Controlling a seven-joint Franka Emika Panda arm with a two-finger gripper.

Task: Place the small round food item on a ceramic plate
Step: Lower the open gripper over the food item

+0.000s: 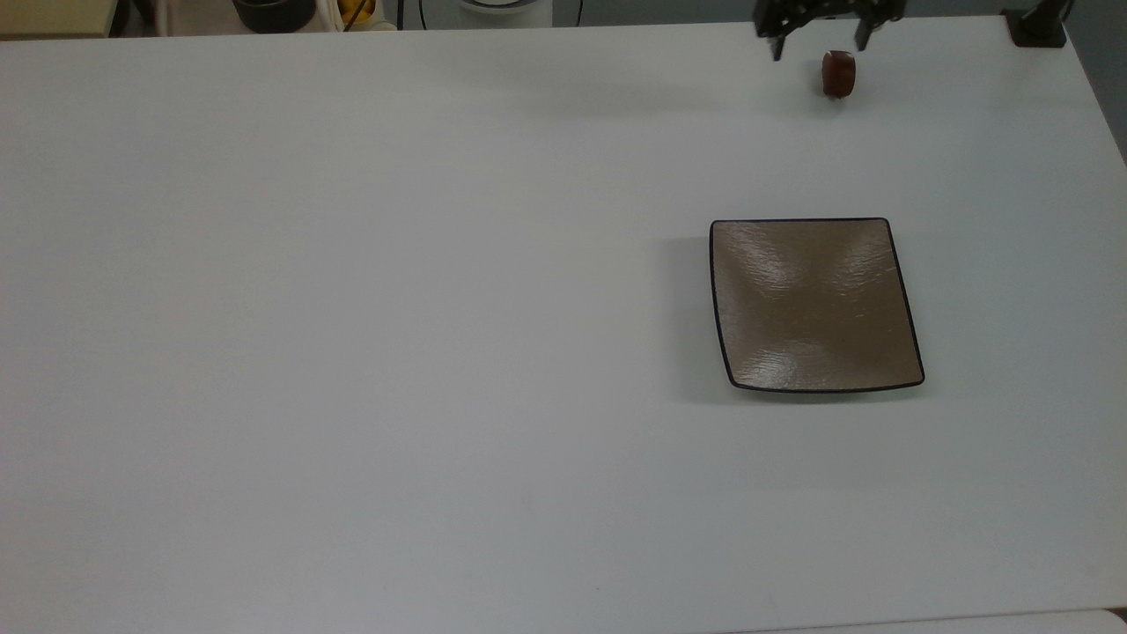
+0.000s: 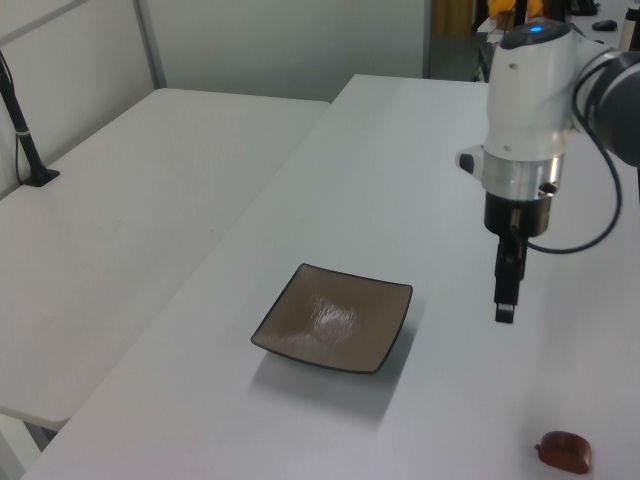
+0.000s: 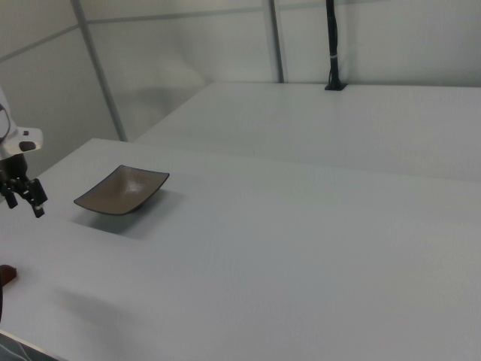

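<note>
The small round food item is a glossy reddish-brown lump lying on the white table near the far edge at the top view's right; it also lies near the bottom right of the left view and at the right view's left edge. The ceramic plate is square, tan-brown with a thin black rim, and bare. My gripper hangs open well above the table, its fingers spread either side of a spot slightly behind the food item, apart from it.
A black clamped post stands at the far right corner in the top view. A dark pot and yellow bits sit beyond the far edge. A second white table adjoins the plate side, with a black post on it.
</note>
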